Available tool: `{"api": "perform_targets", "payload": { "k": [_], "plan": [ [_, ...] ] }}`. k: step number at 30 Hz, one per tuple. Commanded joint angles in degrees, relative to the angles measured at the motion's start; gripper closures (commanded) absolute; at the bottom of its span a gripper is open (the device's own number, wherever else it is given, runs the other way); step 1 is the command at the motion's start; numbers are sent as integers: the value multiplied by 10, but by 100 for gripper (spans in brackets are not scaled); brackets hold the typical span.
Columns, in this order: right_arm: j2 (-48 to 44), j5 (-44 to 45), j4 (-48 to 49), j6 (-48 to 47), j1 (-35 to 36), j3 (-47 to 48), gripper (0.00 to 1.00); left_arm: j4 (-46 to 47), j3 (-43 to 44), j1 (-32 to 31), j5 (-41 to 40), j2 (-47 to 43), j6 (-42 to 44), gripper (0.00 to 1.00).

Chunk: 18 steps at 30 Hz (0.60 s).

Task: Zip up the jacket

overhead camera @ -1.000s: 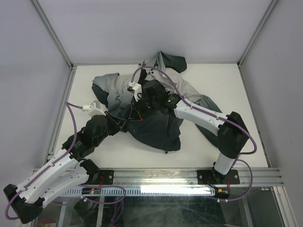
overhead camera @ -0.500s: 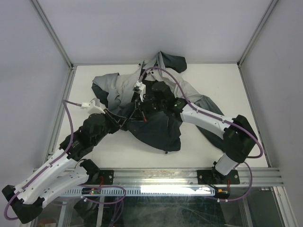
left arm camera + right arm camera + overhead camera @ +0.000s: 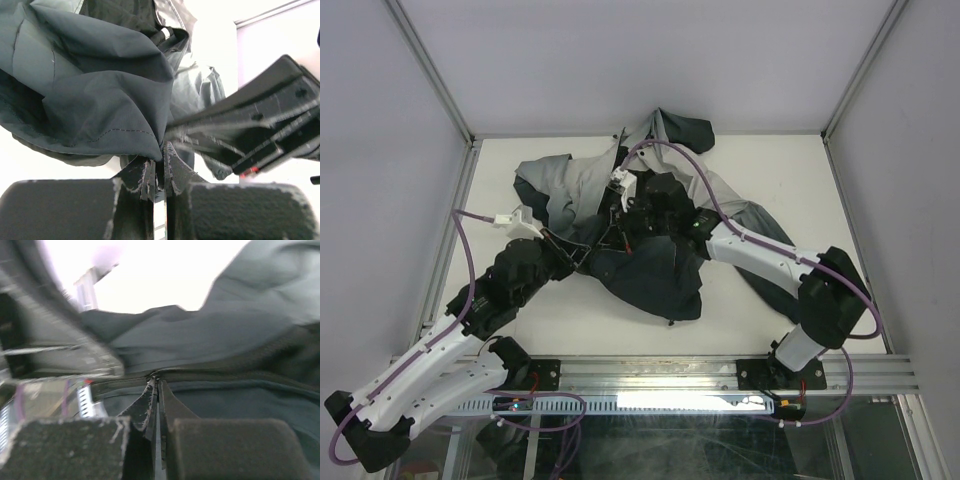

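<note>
- One white counter carries everything, with two arms bolted at its near edge and one jacket on it.
- One left arm reaches from the near-left corner toward the middle, with one purple cable looping off it.
- The left fingers are closed together, pinching a stitched hem fold of dark fabric that hangs over them. In the top view they meet the jacket's near-left edge.
- One jacket lies crumpled at the middle of the counter toward the far side. Its pale grey parts are on the left and far side and its dark part is nearest. One dark end touches the far edge.
- The right fingers are shut tight on the jacket at its dark zipper line, which runs off to the right in the wrist view. From above they sit on the jacket's middle, just beside the left fingers.
- One right arm crosses over the jacket's right side from the near-right corner, with a second purple cable arching above the fabric.
</note>
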Motion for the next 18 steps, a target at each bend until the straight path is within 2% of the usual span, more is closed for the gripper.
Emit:
{"api": "perform_targets", "payload": {
  "k": [1, 4, 9, 12, 18],
  "plan": [
    [8, 234, -108, -39, -50, 21, 100, 8, 30, -3, 56, -8, 15, 100],
    [16, 271, -115, -44, -85, 11, 100, -16, 42, -3, 80, -9, 23, 100],
    [24, 245, -96, -51, -89, 11, 100, -56, 64, -3, 70, -7, 37, 100],
    [28, 260, -99, -50, -116, 2, 100, -86, 79, -3, 44, -9, 43, 100],
    [4, 282, -133, -74, -231, 19, 100, -162, 170, -3, -52, 19, 92, 100]
  ]
}}
